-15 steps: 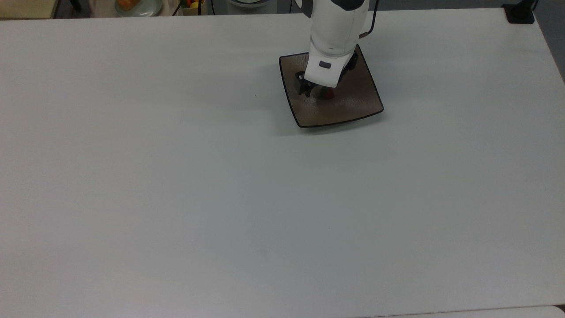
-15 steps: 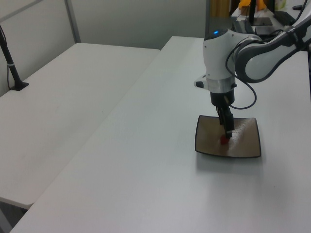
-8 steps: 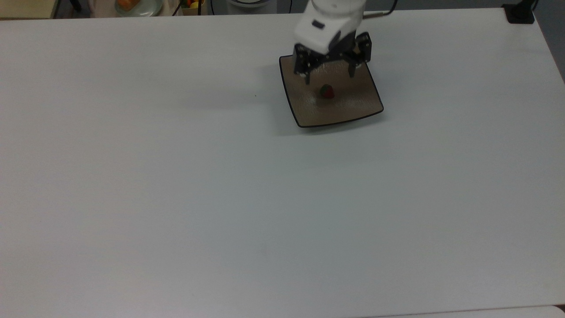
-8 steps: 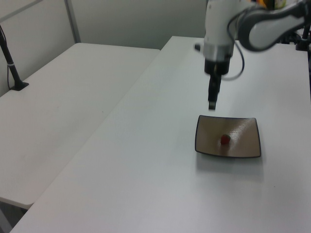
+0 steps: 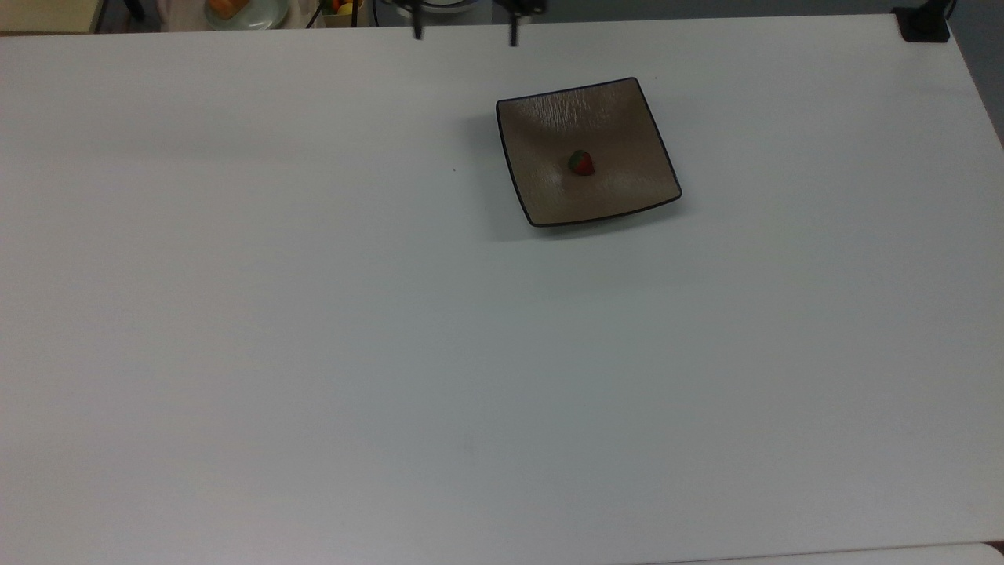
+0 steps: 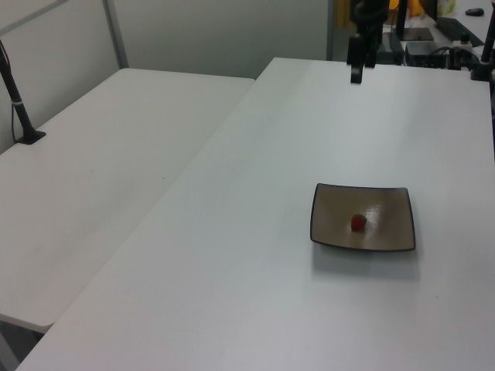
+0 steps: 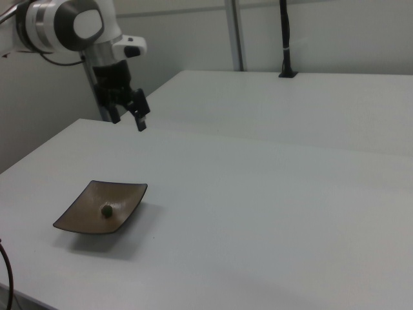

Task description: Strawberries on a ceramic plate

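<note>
A small red strawberry (image 5: pixel 580 163) rests mid-plate (image 5: pixel 620 118) on the white worktop (image 5: pixel 392 353). The gripper (image 7: pixel 128 116) hangs high and apart, jaws spread and empty. Withdrawing should avoid the plate.

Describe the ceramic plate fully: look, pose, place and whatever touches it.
The ceramic plate is square, glossy brown-taupe with fine streaks, a thin dark rim and upturned corners. It sits flat on the white table, turned slightly askew in the top view. One small red strawberry with a dark leafy cap lies near its middle. Nothing else touches it.
</note>
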You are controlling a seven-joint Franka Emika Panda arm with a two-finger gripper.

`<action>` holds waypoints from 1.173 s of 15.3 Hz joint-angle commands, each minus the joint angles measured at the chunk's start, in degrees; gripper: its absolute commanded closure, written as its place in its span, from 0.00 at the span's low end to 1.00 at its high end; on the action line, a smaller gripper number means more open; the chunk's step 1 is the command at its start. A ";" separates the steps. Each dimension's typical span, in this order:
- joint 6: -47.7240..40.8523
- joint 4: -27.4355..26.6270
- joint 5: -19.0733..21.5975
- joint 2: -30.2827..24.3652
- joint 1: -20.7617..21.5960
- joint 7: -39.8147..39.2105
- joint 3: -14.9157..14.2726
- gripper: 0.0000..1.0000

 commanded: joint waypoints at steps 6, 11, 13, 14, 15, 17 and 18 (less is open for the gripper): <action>0.51 -3.08 1.36 -3.19 -4.19 -10.84 -2.75 0.00; 4.47 -3.44 1.89 -2.92 -7.10 -10.84 1.83 0.00; 4.56 -3.61 2.06 -2.92 -7.01 -10.84 1.83 0.00; 4.56 -3.70 2.06 -2.84 -7.01 -10.93 1.83 0.00; 4.65 -3.70 2.06 -2.83 -6.93 -10.84 1.83 0.00; 4.56 -3.70 2.06 -2.83 -6.92 -10.84 1.83 0.00; 4.65 -3.70 2.06 -2.83 -6.92 -10.84 1.74 0.00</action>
